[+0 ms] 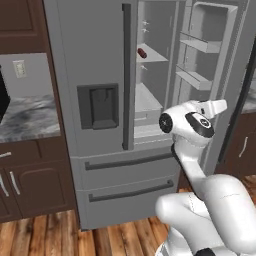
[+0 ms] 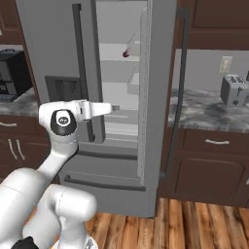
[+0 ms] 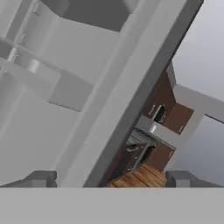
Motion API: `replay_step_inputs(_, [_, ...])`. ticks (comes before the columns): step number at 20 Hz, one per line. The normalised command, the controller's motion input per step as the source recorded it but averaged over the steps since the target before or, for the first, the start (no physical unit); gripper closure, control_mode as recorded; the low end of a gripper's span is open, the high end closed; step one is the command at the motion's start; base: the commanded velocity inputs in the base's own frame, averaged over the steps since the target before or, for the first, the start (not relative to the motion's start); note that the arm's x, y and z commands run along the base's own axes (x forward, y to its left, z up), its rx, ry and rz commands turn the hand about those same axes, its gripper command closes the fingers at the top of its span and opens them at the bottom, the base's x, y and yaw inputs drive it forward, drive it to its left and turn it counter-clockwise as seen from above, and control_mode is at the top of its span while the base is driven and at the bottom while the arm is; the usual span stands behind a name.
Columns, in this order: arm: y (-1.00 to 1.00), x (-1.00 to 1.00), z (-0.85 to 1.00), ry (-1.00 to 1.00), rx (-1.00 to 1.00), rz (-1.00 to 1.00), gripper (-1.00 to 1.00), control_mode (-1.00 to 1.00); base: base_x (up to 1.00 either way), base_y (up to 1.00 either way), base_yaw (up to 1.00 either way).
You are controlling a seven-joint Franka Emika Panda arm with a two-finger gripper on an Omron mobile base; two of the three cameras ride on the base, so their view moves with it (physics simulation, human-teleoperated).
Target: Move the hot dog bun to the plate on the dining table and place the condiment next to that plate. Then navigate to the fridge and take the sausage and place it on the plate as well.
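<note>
Silver-grey fridge is standing with its right door open, the sausage lying on an upper shelf, upper centre of frame. Tool is hovering spread wide, pinching nothing.

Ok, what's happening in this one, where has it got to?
The robot is parked in front of the fridge, whose right door stands open. The sausage lies on an upper shelf inside, untouched. The arm is raised toward the open compartment, below that shelf, and its tool is open and empty, pointing past the edge of the open door. So the sausage has yet to be picked up.
</note>
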Motion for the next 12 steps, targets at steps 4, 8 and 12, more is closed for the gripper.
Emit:
replay_step_inputs(4, [1.00, -0.13, 0.44, 0.19, 0.24, 0.34, -1.00, -1.00, 0.00, 0.00, 0.00])
replay_step_inputs(8, [1.00, 0.00, 0.30, 0.18, 0.36, 0.36, -1.00, -1.00, 0.00, 0.00, 0.00])
replay_step_inputs(12, [0.95, 0.00, 0.06, 0.11, 0.41, 0.30, -1.00, -1.00, 0.00, 0.00, 0.00])
